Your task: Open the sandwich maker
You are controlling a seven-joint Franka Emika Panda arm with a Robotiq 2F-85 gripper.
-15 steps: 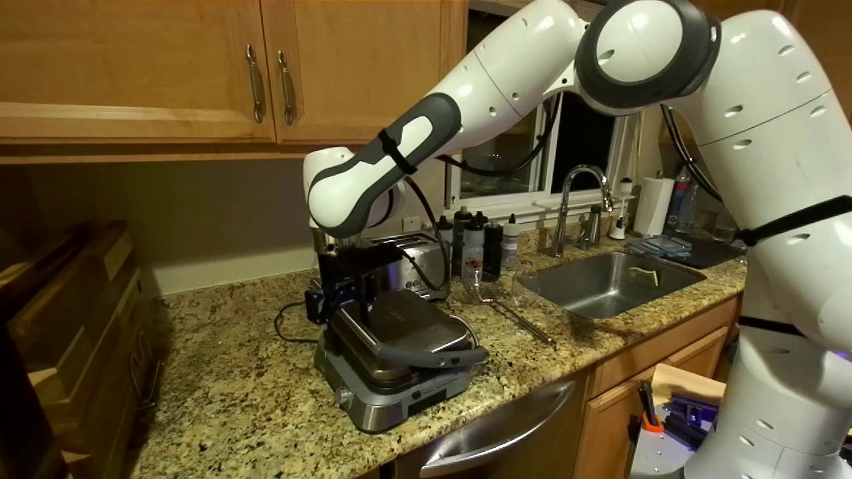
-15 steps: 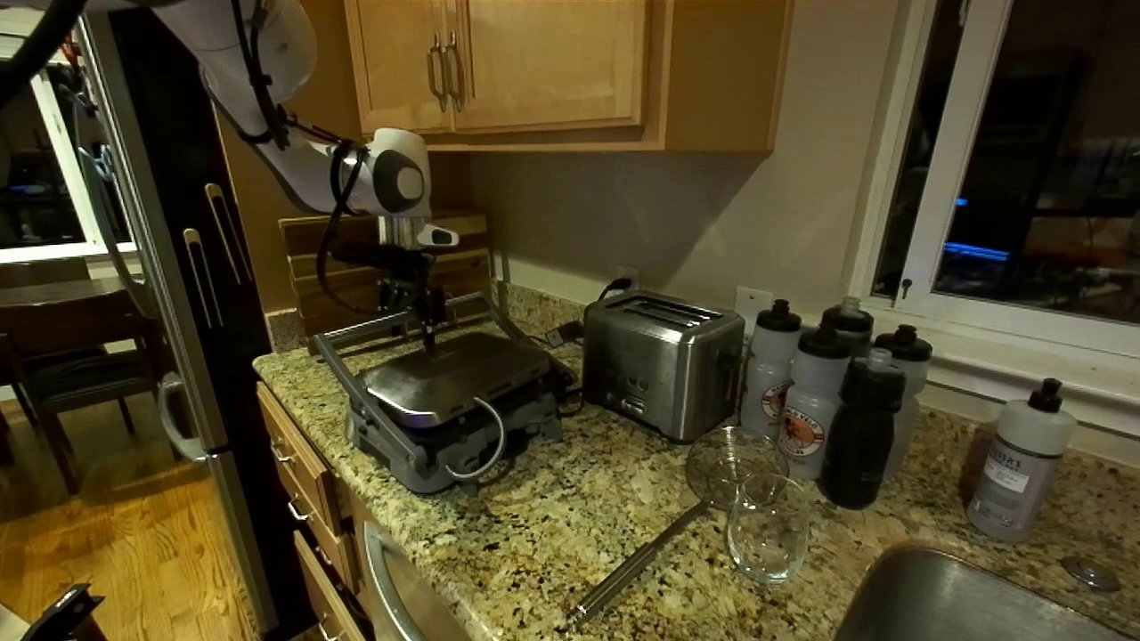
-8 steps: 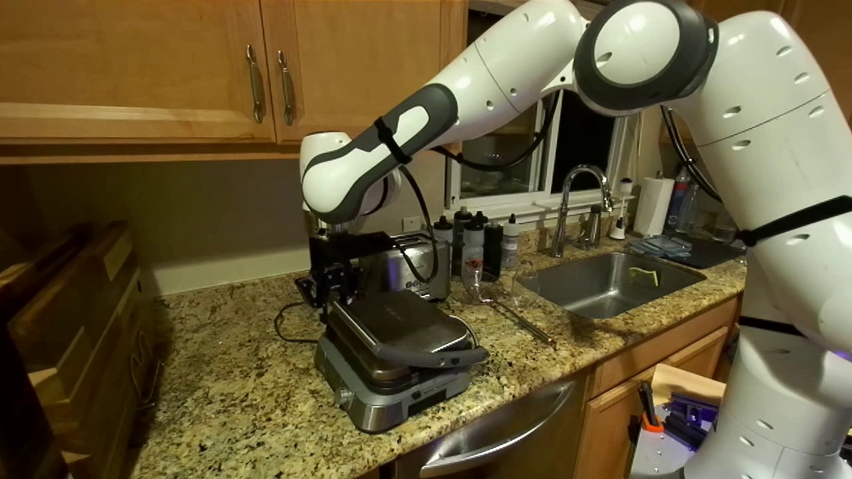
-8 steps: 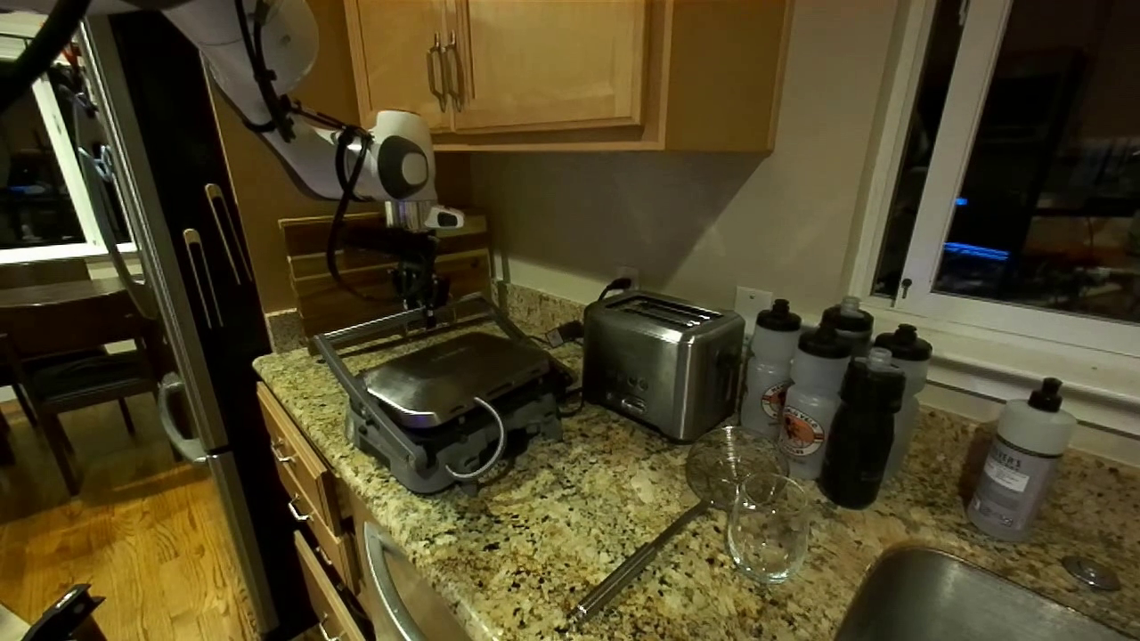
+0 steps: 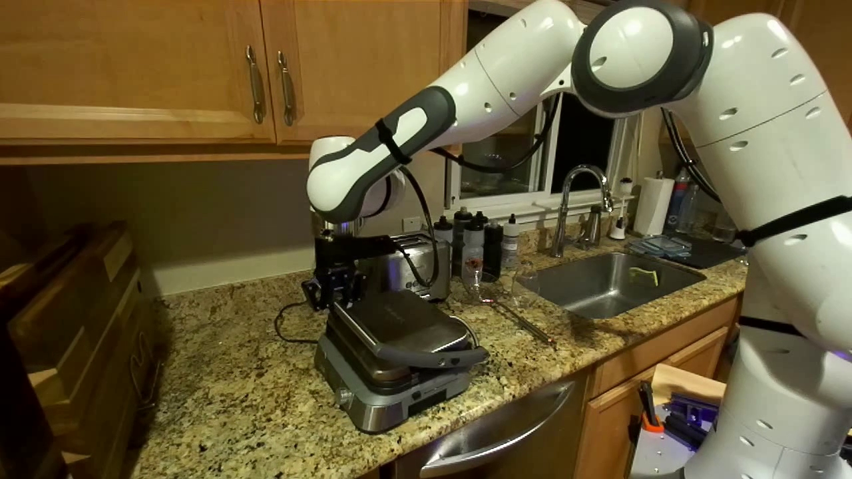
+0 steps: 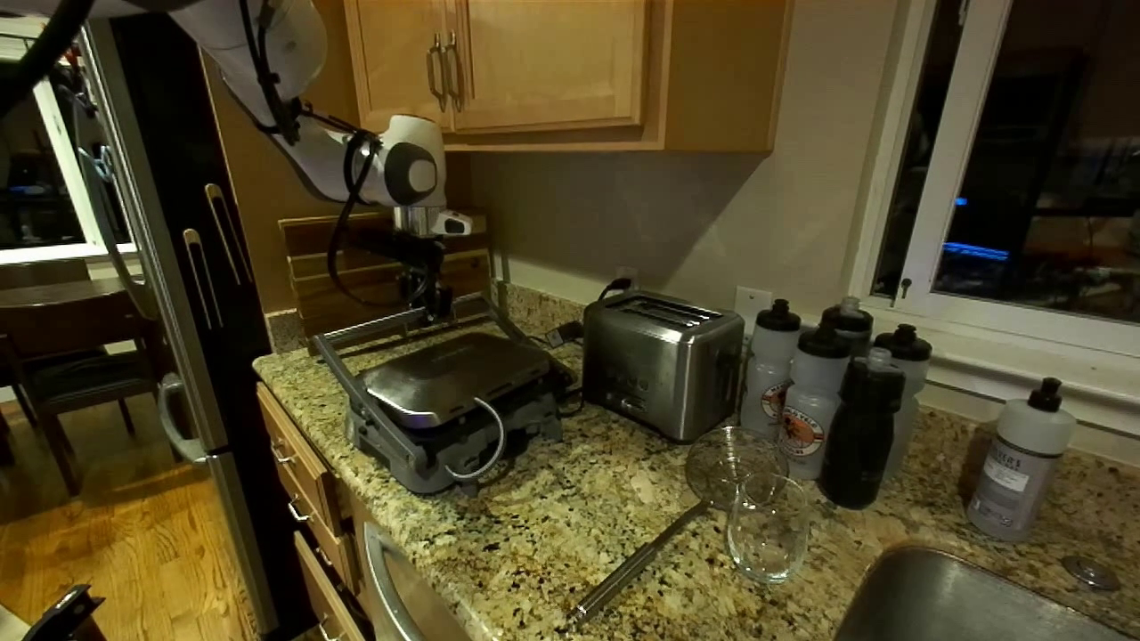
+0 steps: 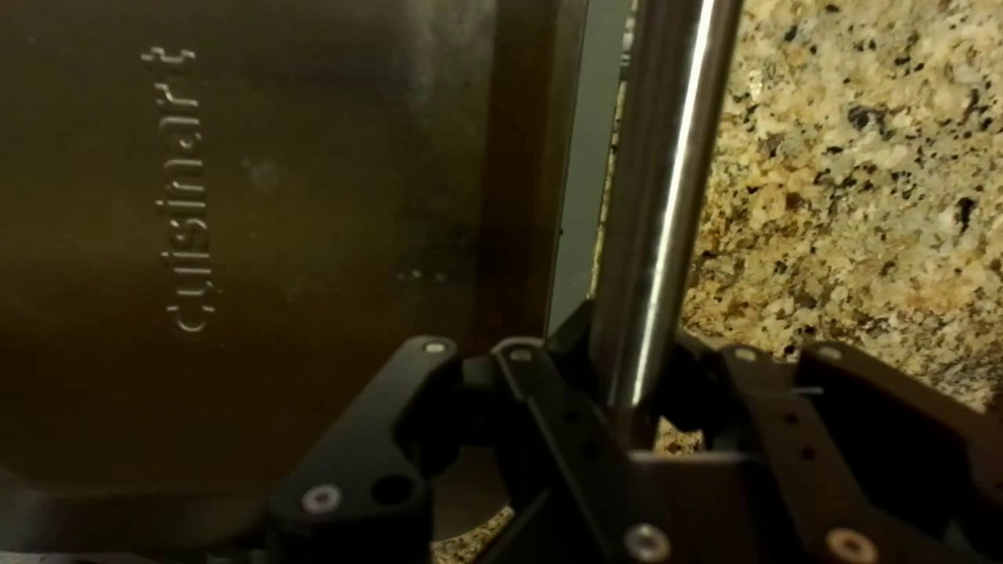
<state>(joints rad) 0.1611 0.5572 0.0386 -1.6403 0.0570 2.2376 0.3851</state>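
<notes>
Granite table (image 5: 253, 379) over there, Cuisinart sandwich maker (image 5: 399, 364) with lid (image 5: 406, 322) down, claw (image 7: 636, 348) clamped on its bar handle (image 7: 666, 180).

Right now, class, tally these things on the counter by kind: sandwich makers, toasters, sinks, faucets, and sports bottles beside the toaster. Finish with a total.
Sandwich maker: 1
Toaster: 1
Sink: 1
Faucet: 1
Sports bottles: 5
Total: 9

Sandwich maker (image 6: 459, 378) is sitting near the front edge of the tabletop (image 6: 606, 485), hand (image 7: 636, 345) straddling its handle (image 7: 666, 196). Toaster (image 6: 663, 365) is standing behind, rightward, toward the back edge; bottles (image 6: 810, 392) are standing right of that. Before them, glass (image 6: 768, 539) is standing; sink (image 5: 586, 293) is lying farther right.
</notes>
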